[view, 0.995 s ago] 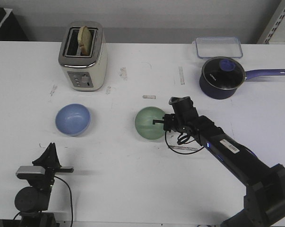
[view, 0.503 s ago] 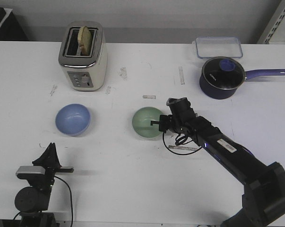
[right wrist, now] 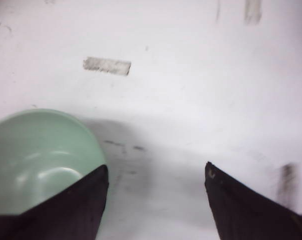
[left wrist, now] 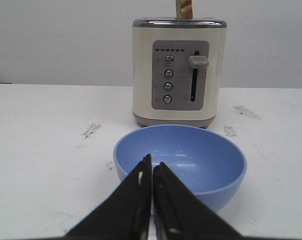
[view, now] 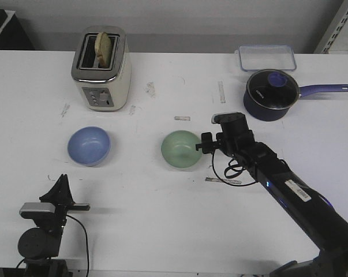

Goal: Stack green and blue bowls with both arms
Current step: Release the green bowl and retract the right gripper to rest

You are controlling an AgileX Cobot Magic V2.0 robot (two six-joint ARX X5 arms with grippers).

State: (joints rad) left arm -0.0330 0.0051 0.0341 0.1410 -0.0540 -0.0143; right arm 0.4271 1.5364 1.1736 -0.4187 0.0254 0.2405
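front overhead; wrists low, close to bowls (view: pixel 89 145).

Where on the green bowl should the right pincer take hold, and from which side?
Probably the rim on its right side, nearest the right pincer. The green bowl sits upright and open, so one finger can drop inside the thin wall and one outside, coming from above. The pincer is open beside it now.

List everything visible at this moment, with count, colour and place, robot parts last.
Toaster: one, cream and chrome, back left, bread in slot.
Blue bowl: one, periwinkle, front of toaster.
Green bowl: one, mint, table centre.
Saucepan: one, navy, glass lid, back right.
Container: one, clear, behind saucepan.
Table: one, white, scuffed.
Left gripper: black, shut, facing blue bowl.
Right gripper: black, open, empty, one finger beside the green bowl.
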